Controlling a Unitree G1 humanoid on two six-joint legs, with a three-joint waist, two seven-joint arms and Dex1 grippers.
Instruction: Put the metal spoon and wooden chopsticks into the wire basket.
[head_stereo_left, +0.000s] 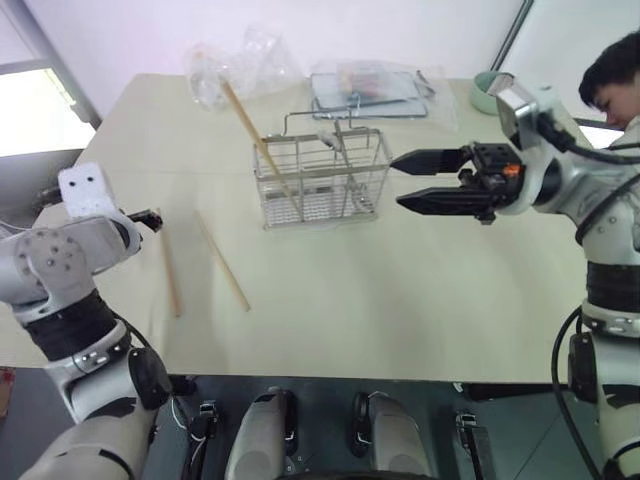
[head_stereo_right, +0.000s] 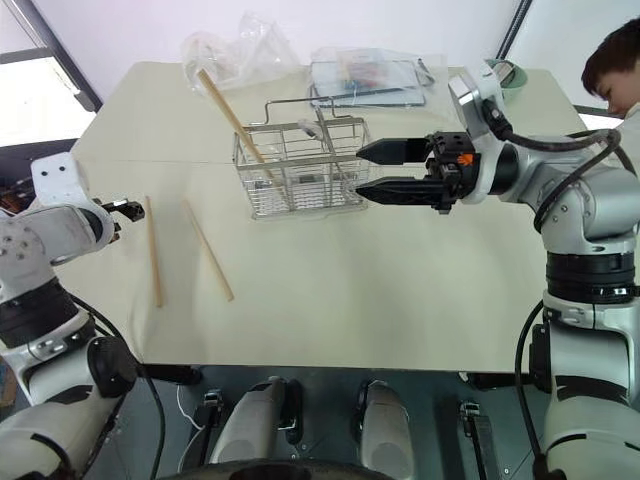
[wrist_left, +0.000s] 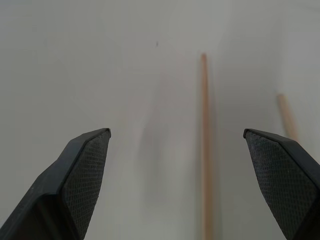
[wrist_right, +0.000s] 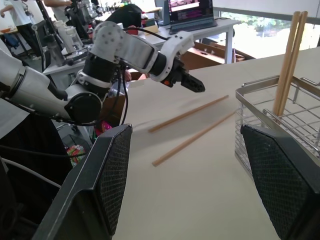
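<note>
Lying loose: two wooden chopsticks (head_stereo_left: 222, 262) beside wire basket (head_stereo_left: 322, 178); both tools spread, empty.

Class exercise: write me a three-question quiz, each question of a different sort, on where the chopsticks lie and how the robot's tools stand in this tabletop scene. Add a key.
1. True or false: every chopstick is already in the wire basket.
2. How many chopsticks lie flat on the table? A) none B) two C) four
3. Fill in: the right tool has its fingers ____ and holds nothing.

Key
1. False: two chopsticks in the basket lean upright, others lie outside it.
2. B: the chopsticks on the table lie near the left tool, which is open too.
3. open
</note>
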